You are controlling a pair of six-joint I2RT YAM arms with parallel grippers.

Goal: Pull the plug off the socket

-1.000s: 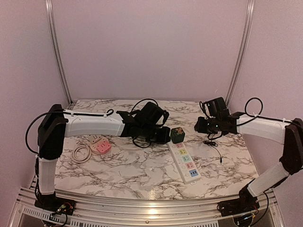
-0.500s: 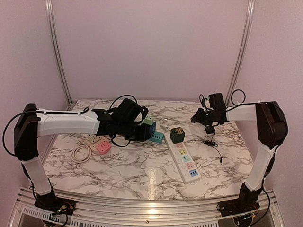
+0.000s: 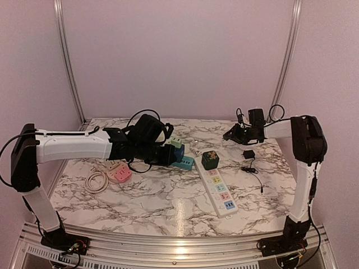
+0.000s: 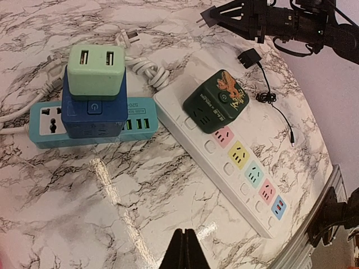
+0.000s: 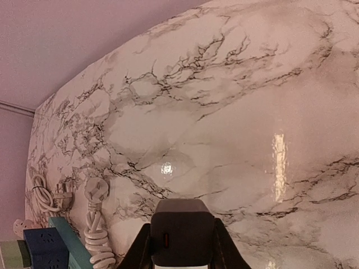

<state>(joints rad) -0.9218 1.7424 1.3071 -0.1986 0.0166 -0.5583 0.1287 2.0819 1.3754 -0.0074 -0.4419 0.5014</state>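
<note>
A dark plug block sits clamped between the fingers of my right gripper, held in the air over the back right of the table, apart from every socket. In the left wrist view its metal prongs point left. The white power strip with coloured sockets lies mid-table, a dark green cube adapter plugged in at its far end. My left gripper is shut on nothing and hovers over bare marble to the left of the strip.
A teal strip carrying a blue cube and a green USB cube lies left of the white strip, with a coiled white cord behind it. A small black adapter on a thin cable lies right. A pink socket and beige cable lie far left.
My right arm has swung away to the back right, carrying the plug with it. My left arm has drawn back to the left, away from the green cube.
</note>
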